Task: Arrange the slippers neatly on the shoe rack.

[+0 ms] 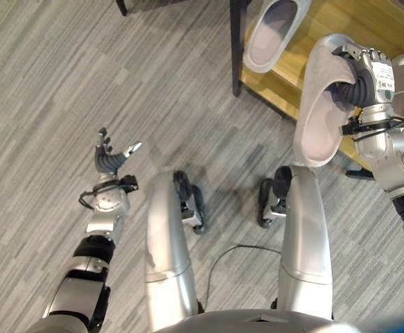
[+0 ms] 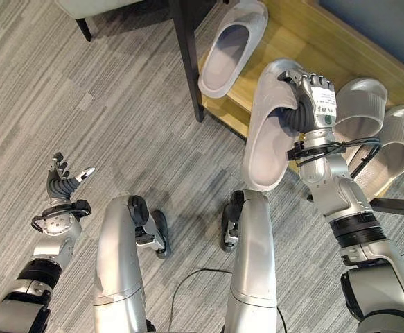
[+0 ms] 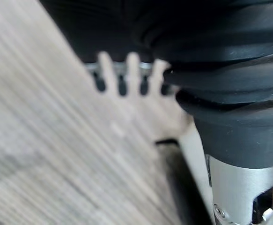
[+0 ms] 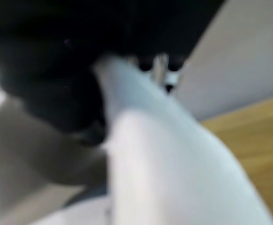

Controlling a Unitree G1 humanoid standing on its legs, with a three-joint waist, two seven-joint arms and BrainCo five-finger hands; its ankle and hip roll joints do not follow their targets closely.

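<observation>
Fingers of the right hand (image 2: 311, 104) grip a pale grey rubber slipper (image 2: 271, 132) above the low wooden shoe rack (image 2: 295, 41) holding three matching slippers (image 2: 231, 47), while the left hand (image 2: 63, 182) hangs spread open.

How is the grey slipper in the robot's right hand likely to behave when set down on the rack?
The slipper keeps its shape hanging from the right hand, so it is probably fairly stiff and light. Its broad flat sole suggests it should lie steady on the wooden shelf, not roll.

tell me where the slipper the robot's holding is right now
The grey slipper is in the right hand, over the wooden shoe rack's front edge.
</observation>
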